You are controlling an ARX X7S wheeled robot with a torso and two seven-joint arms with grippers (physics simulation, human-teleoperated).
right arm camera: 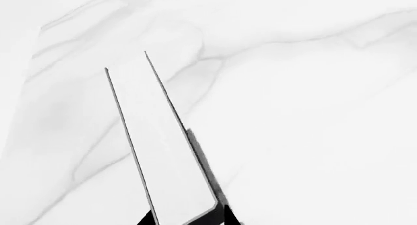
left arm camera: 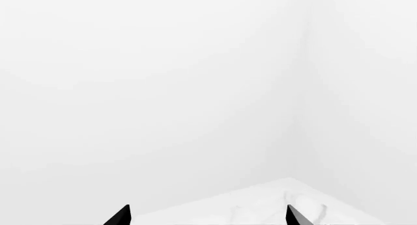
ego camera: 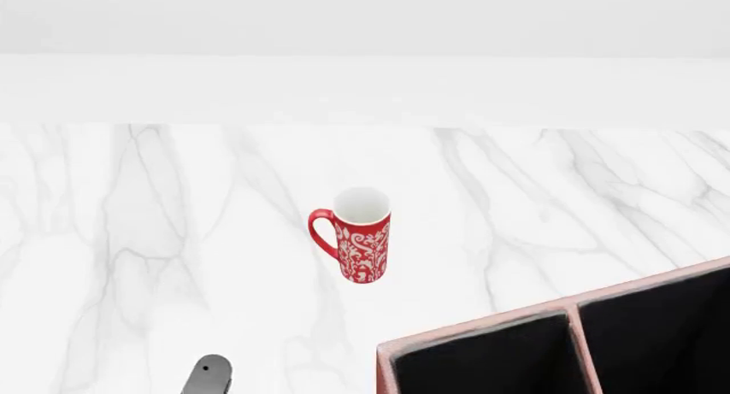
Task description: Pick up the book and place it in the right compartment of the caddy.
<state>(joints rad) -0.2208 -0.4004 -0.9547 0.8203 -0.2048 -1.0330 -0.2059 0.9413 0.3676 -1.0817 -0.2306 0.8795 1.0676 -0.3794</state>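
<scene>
Holding the book (right arm camera: 166, 152) is your right pincer (right arm camera: 189, 220): in the right wrist view its two dark fingertips sit at either side of the volume's near end, pinching it. You see the white page block edge-on, framed by two thin black cover lines, running away from the camera over the marble bench (right arm camera: 313, 112). The book appears lifted clear of the bench, though contact at its far end cannot be ruled out from this angle.

Pick-up: judged done. Placement: not yet done.

The caddy (ego camera: 479, 334) shows at the lower right of the head view, reddish-brown wall with pale rim, two black compartments visible, split by a divider. Both look empty in the part that shows. Neither the book nor the right arm appears in the head view, so you cannot tell how near the book is to the caddy. The rightmost compartment runs off the frame edge; whether more compartments lie beyond is unknown.

A red-and-white mug (ego camera: 361, 236) stands upright on the bench, well apart from the caddy, handle toward the robot's left.

Your left pincer (left arm camera: 208, 216) is spread, its two black tips wide apart with nothing between them, facing a white wall and a bench corner. A small dark grey arm part (ego camera: 208, 373) shows at the head view's lower left.

Remaining, as judged: carry the book over the caddy, align it with the right compartment, lower, release.
</scene>
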